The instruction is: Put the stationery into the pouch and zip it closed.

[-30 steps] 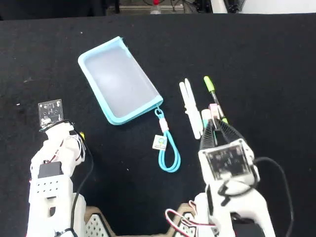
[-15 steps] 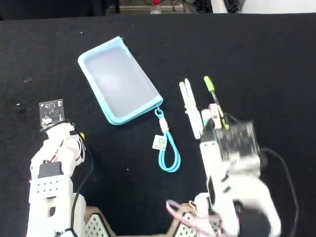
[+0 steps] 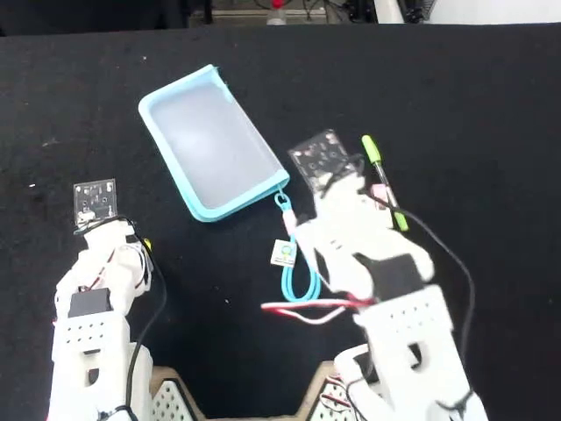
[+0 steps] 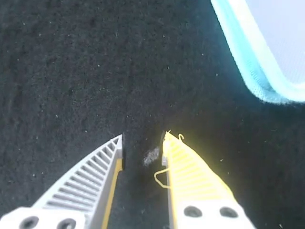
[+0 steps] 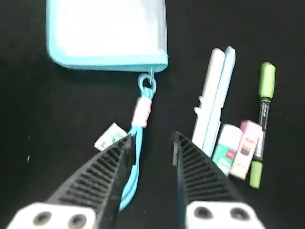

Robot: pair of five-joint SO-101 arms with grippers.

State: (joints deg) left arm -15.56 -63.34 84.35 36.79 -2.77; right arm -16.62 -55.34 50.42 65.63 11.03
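A light blue pouch (image 3: 210, 145) with a translucent face lies shut on the black table, a blue strap (image 3: 299, 272) and a small tag (image 3: 282, 253) trailing from its zipper ring (image 5: 147, 83). Two white pens (image 5: 214, 100), a green pen (image 5: 263, 121) and two small eraser-like pieces (image 5: 236, 149) lie beside the strap. My right gripper (image 5: 151, 139) hovers open over the strap, near its pink sleeve (image 5: 141, 112), holding nothing. My left gripper (image 4: 142, 138) is open low over bare cloth, a short way from a pouch corner (image 4: 257, 62).
The right arm (image 3: 368, 254) covers the white pens and erasers in the high view; the green pen (image 3: 379, 167) pokes out beside it. The left arm (image 3: 96, 281) stands at the near left. Black cloth (image 3: 456, 105) lies bare at the far right.
The right arm has swung away from the erasers towards the pouch and now hangs over the strap. The left arm has stayed put.
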